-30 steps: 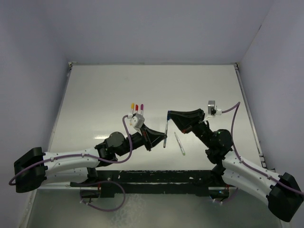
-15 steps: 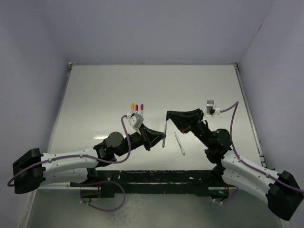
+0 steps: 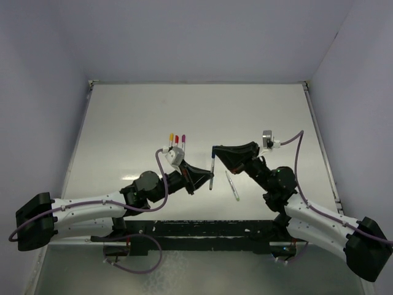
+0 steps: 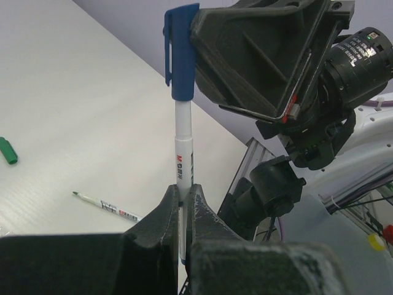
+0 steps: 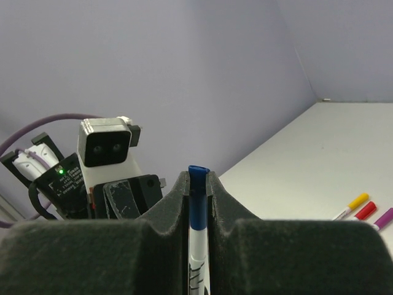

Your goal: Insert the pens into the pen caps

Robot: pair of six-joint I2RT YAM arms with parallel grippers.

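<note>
Pen: you are holding it upright above the middle of the surface, with the blue cap sitting over its top end. Your left end effector is clamping the white barrel and your right end effector is pinching the blue cap. Lying on the surface are an uncapped pen just right of it, a green cap, and three capped pens in yellow, red and purple, side by side.
</note>
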